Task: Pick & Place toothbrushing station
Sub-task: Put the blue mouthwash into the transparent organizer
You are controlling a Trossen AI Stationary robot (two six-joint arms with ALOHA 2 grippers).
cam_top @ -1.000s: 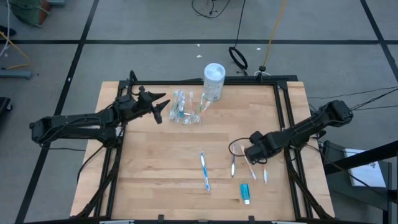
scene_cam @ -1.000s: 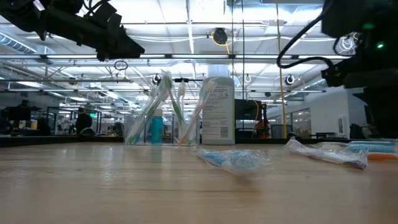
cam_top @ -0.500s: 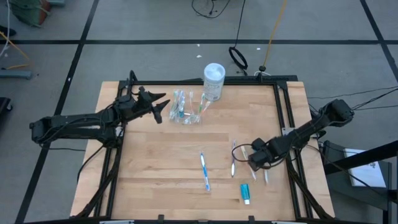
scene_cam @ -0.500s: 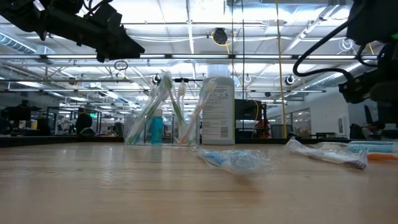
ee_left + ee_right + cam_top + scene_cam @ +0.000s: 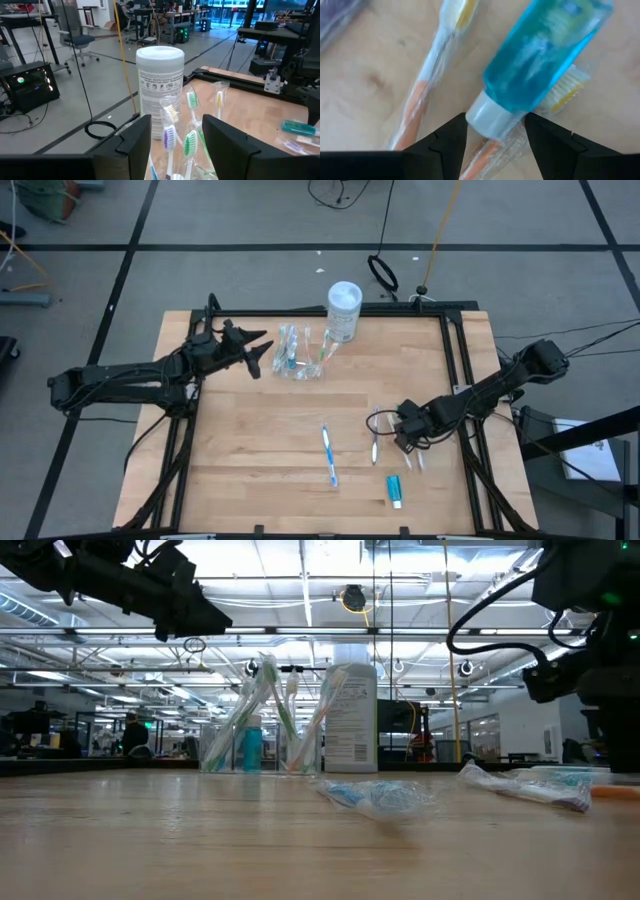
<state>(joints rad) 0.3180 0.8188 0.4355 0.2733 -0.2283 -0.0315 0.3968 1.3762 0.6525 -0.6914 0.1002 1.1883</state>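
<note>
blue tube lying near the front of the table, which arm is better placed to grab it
Right. The right gripper, open, hangs over the loose wrapped toothbrushes beside the small blue tube. The left gripper, also open, is by the clear plastic holder at the far side.

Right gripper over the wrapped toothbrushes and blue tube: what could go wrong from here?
The open right gripper hangs over the blue tube, which lies across a wrapped toothbrush. Closing could catch both, or the crinkly wrapper alone, and slip. The clear holder already looks crowded, beside the white tub, so adding another could tip it.

Two slim black arms w/ looping cables
</note>
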